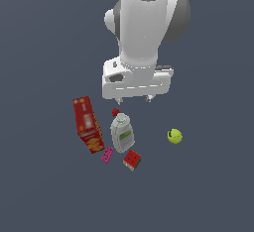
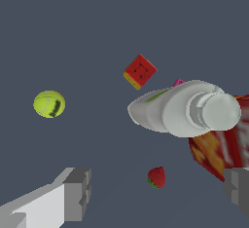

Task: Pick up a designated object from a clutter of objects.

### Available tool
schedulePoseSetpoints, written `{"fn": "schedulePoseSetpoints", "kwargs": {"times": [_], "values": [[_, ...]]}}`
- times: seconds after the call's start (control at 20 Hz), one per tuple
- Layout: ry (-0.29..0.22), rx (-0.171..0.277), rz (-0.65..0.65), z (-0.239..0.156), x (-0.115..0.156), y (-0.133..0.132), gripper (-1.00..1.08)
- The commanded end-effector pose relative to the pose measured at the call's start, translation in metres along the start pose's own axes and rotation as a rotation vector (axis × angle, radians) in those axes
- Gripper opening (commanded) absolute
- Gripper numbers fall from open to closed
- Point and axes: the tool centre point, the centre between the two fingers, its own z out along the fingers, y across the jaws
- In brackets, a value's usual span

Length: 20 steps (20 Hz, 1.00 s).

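Your gripper [image 1: 133, 98] hangs with its jaws apart and empty, above the bottle [image 1: 122, 133], not the target. The ball [image 1: 174, 136] sits alone at the exterior view's right of centre, well apart from the clutter, so you get a clean approach.

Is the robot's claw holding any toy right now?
No, nothing is held. The open gripper has only a strawberry on the floor between its grey fingers; the small yellow-green ball lies apart.

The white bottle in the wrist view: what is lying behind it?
Behind the white bottle lie the red box, largely covered, and one corner of the pink block. The red-green cube is farther back, fully visible.
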Motion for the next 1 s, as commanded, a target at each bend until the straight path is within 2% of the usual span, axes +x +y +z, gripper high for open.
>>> {"fn": "schedulePoseSetpoints", "kwargs": {"times": [0.0,0.35,0.6,0.95], "values": [[-0.002,-0.006,-0.053,0.017,0.01,-0.018,1.0],[-0.002,-0.012,-0.248,0.082,0.038,-0.089,1.0],[0.0,-0.003,-0.373,0.127,0.046,-0.139,1.0],[0.002,0.012,-0.482,0.167,0.046,-0.185,1.0]]}}
